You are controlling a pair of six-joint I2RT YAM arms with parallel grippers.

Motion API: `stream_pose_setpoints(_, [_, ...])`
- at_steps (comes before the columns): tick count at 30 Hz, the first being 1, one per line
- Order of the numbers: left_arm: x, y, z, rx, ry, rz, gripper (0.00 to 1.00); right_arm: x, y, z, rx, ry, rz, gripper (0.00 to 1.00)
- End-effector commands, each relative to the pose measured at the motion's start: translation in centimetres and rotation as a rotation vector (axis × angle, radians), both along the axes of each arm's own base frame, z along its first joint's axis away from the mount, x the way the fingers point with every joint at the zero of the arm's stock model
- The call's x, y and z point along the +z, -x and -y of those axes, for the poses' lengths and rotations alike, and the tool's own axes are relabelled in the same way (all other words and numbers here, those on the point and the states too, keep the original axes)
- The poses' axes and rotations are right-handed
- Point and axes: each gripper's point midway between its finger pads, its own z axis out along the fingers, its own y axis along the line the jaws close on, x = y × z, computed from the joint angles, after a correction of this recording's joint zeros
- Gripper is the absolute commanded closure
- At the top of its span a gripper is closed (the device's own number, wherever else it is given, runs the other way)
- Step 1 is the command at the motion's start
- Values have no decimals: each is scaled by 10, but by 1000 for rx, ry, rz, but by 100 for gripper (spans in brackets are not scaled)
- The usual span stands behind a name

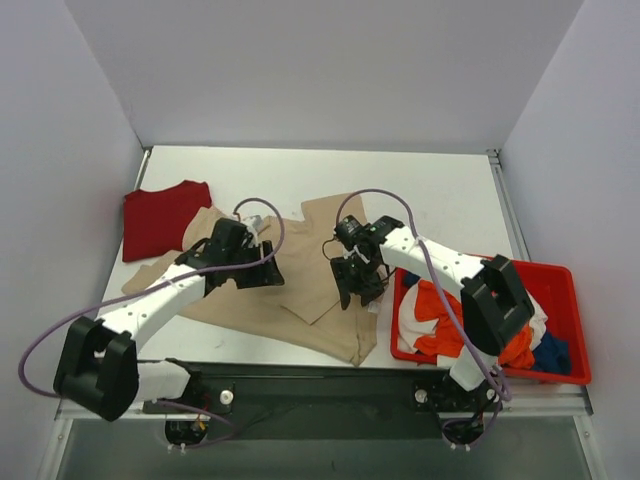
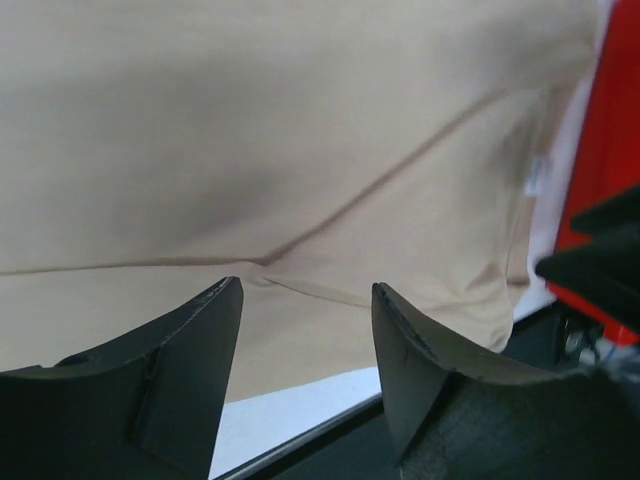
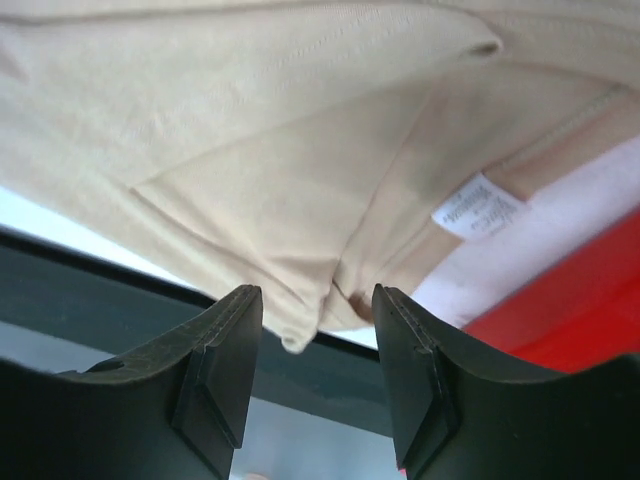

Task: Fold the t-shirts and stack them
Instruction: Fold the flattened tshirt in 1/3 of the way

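Note:
A large beige t-shirt (image 1: pixel 310 300) lies spread and partly folded across the middle of the table. It fills the left wrist view (image 2: pixel 300 150) and the right wrist view (image 3: pixel 300 150). A dark red t-shirt (image 1: pixel 162 216) lies folded at the back left. My left gripper (image 1: pixel 268 276) is open just above the beige shirt's middle, holding nothing (image 2: pixel 305 300). My right gripper (image 1: pixel 360 292) is open over the shirt's right part near its front corner (image 3: pixel 315 310), holding nothing. Orange (image 1: pixel 440 305), white (image 1: pixel 412 322) and blue (image 1: pixel 552 352) shirts lie bunched in the red bin.
A red plastic bin (image 1: pixel 560 285) stands at the front right, its rim next to the beige shirt's right edge, also seen in the right wrist view (image 3: pixel 570 300). The table's front edge (image 1: pixel 300 366) runs just below the shirt. A white care label (image 3: pixel 475 208) shows on the shirt.

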Motion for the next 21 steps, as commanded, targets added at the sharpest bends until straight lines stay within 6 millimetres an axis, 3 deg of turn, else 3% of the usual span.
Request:
stream_pose_setpoints(1, [13, 15, 53, -226, 99, 32, 36, -14, -5, 0, -21, 63, -24, 52])
stream_pose_setpoints(7, [5, 56, 105, -416, 154, -36, 39, -43, -1, 12, -64, 133, -74, 53])
stream_pose_setpoints(11, [-7, 67, 113, -434, 134, -79, 41, -48, -2, 19, -96, 146, -83, 54])
stream_pose_setpoints(21, [-29, 72, 116, -432, 70, -173, 42, -50, -4, 26, -136, 141, -85, 54])
